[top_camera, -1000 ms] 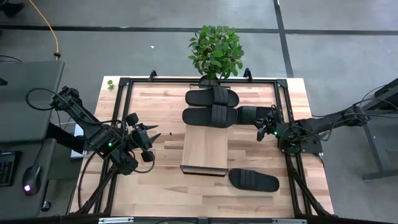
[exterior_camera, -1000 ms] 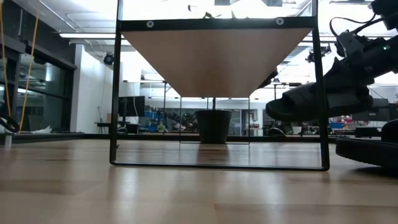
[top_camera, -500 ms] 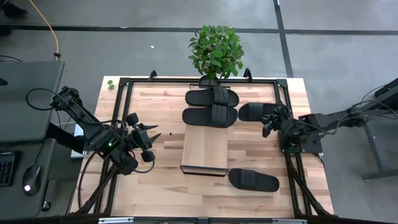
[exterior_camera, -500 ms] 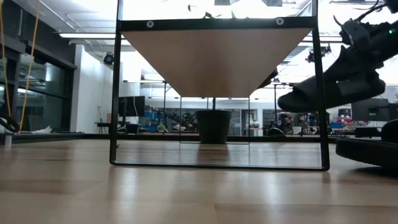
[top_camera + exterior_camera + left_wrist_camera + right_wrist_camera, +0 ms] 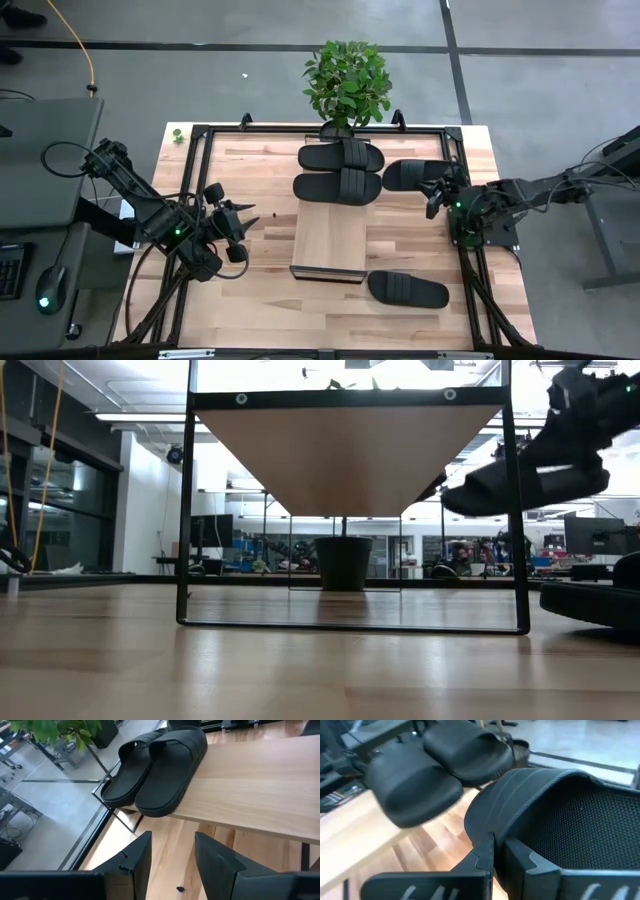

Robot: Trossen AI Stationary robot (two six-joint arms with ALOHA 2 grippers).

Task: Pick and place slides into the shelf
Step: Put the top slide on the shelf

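Two black slides (image 5: 340, 156) (image 5: 338, 186) lie side by side on the far end of the pale-wood shelf (image 5: 330, 245); the left wrist view shows the pair (image 5: 155, 765) on the board (image 5: 260, 785). A third slide (image 5: 412, 176) (image 5: 520, 478) hangs in the air right of the shelf, with my right gripper (image 5: 438, 196) shut on it. A fourth slide (image 5: 407, 290) lies sole-down on the table near the shelf's near right corner. My left gripper (image 5: 245, 215) (image 5: 172, 855) stands open and empty left of the shelf. My right gripper pinches the edge of the slide's strap band (image 5: 487, 827) between its two fingers (image 5: 517, 857). They come from the table's right side, slanting slightly down. The slide is lifted clear of the table, roughly level at about the shelf's height, sticking out toward the shelf.
A potted plant (image 5: 346, 80) stands on the table at its far edge. A black metal frame (image 5: 200, 135) runs around the tabletop. The shelf board sits raised on a thin black frame (image 5: 185, 510). Bare board lies on the shelf's near half.
My right gripper has risen and drawn a little toward the table's right and far edges, staying shut. The slide has gone up with it, from below the shelf board's height to about level with it.
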